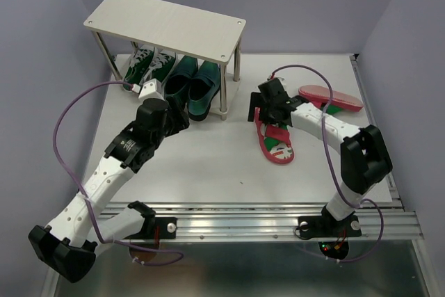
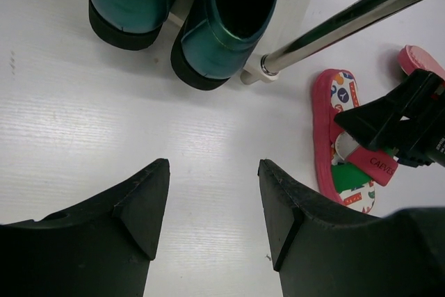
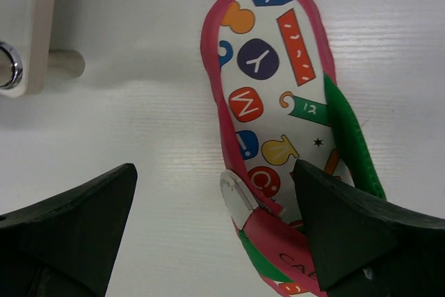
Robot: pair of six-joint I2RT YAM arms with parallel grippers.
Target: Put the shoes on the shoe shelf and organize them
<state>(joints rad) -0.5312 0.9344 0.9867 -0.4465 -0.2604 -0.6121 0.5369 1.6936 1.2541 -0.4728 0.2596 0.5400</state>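
Right gripper (image 3: 214, 172), jaws wide apart, is hovering over red flip-flop (image 3: 264, 88) lying 11-to-5 o'clock in top view, toe at 5; left gripper (image 2: 213, 165) jaws apart, empty.

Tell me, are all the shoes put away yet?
Not yet. The green canvas sneakers and glossy dark green loafers sit on the lower board of the pale wooden shoe shelf. The open right gripper hovers over one red patterned flip-flop; its twin waits on the table.

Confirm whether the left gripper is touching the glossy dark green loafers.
Apart. Left wrist view shows bare white table between the left gripper and the heels of the glossy dark green loafers.
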